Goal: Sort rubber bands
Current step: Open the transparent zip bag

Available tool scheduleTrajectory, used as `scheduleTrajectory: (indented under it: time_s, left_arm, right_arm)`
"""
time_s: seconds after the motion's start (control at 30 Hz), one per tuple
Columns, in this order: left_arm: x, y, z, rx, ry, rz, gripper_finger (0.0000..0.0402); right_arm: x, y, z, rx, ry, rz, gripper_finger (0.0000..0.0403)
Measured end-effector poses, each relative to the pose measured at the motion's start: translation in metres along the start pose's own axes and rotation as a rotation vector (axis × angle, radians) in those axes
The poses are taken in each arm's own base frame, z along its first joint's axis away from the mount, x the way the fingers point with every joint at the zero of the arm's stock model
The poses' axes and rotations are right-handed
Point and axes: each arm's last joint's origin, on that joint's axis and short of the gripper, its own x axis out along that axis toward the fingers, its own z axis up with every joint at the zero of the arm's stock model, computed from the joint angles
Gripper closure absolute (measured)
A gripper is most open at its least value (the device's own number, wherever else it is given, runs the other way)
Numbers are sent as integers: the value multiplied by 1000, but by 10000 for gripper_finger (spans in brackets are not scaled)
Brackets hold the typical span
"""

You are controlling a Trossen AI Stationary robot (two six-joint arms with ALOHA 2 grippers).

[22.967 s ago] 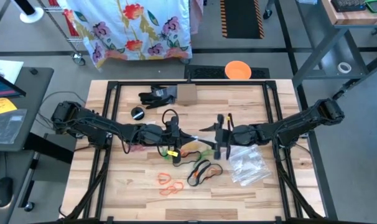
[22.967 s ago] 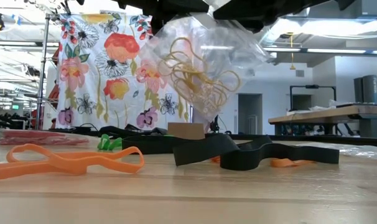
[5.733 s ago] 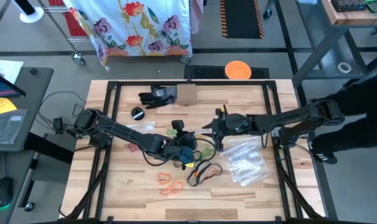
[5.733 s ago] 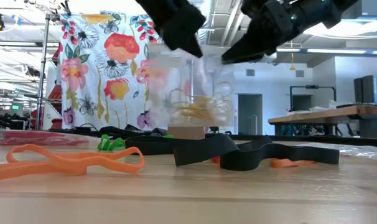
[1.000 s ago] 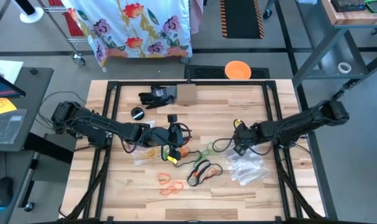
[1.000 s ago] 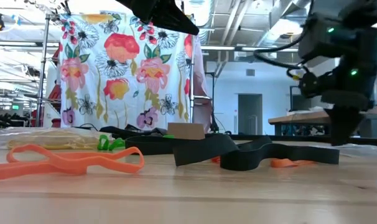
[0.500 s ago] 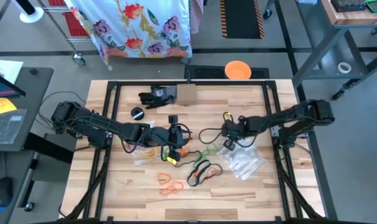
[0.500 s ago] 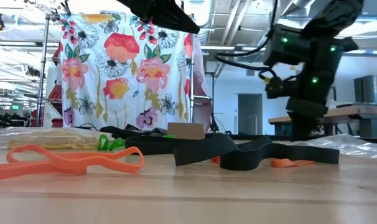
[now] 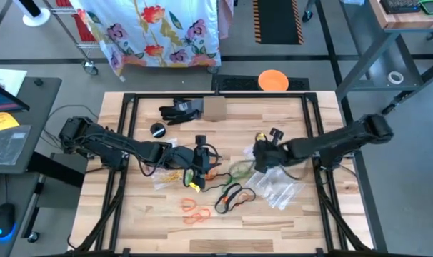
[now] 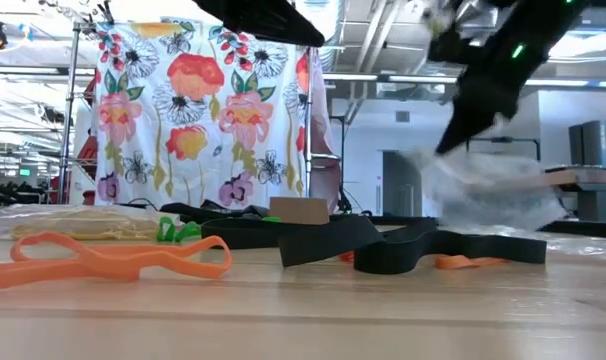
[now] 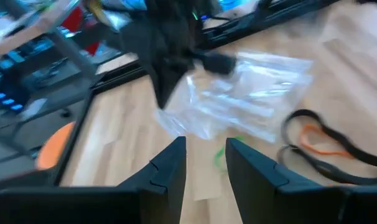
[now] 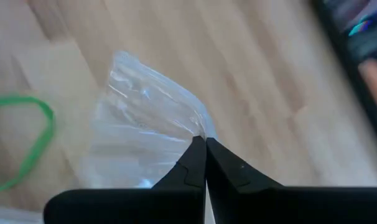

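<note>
Rubber bands lie on the table: an orange pair [image 9: 192,210], black ones [image 9: 231,195], a green one [image 9: 239,170] and yellow ones in a bag [image 9: 168,175]. The low view shows an orange band [image 10: 113,256] up front, with black bands [image 10: 383,245] behind it. My right gripper [image 9: 259,160] is right of the table's centre, shut on a clear plastic zip bag [image 10: 488,190]. My left gripper [image 9: 199,167] hovers open near the centre, and nothing is between its fingers [image 11: 173,163]. My right gripper pinches the clear bag's upper edge [image 12: 200,132] between its two fingertips. The fingers slant down onto it from the table's right side. The bag hangs below them, crumpled and spread out; whether its lower end [image 10: 523,222] is clear of the other bags I cannot tell.
More clear bags [image 9: 282,187] lie in a pile at the right. A black glove [image 9: 179,110], a small cardboard box [image 9: 213,108] and a black round thing [image 9: 158,130] lie near the far edge. Black rails [image 9: 120,135] frame the table.
My right gripper has swung and turned over the bag pile, moved a little toward the table's right edge and come down. It has taken hold of one clear bag, whose upper part is now lifted off the pile. My left gripper has stayed in place.
</note>
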Motion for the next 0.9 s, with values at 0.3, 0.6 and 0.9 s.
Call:
scheduleTrajectory:
  time_s: [0.3,0.6,0.9]
  left_arm:
    - [1,-2,0,13,-70,-226,293]
    - [1,0,5,82,-313,-512,293]
    - [13,-12,14,89,-443,-395,293]
  right_arm:
    - [-63,-3,-27,-31,-445,205,403]
    - [-71,-27,-43,-148,-1091,893,403]
    - [-54,-19,-32,-146,-1074,971,403]
